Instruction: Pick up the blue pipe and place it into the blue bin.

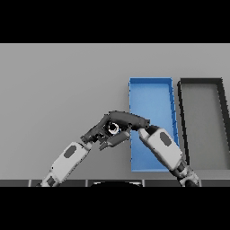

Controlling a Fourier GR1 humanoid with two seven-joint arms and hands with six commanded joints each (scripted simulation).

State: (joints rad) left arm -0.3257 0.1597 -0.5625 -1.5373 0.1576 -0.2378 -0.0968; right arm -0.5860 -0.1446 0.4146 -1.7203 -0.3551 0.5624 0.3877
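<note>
The blue bin [151,96] lies long and shallow right of centre, its near right corner hidden behind my right forearm. My right hand [131,121] hovers just left of the bin's left wall, fingers curled leftward over a small round end with a pale ring and a dark hole [112,128], which looks like the pipe seen end-on. The hand hides the remainder of the pipe, and no blue shows on it. My left hand [95,133] sits close below and left of that end, fingers relaxed, almost touching the right hand.
A dark grey bin [201,94] of the same shape stands right beside the blue bin. Bare grey table stretches to the left and far side.
</note>
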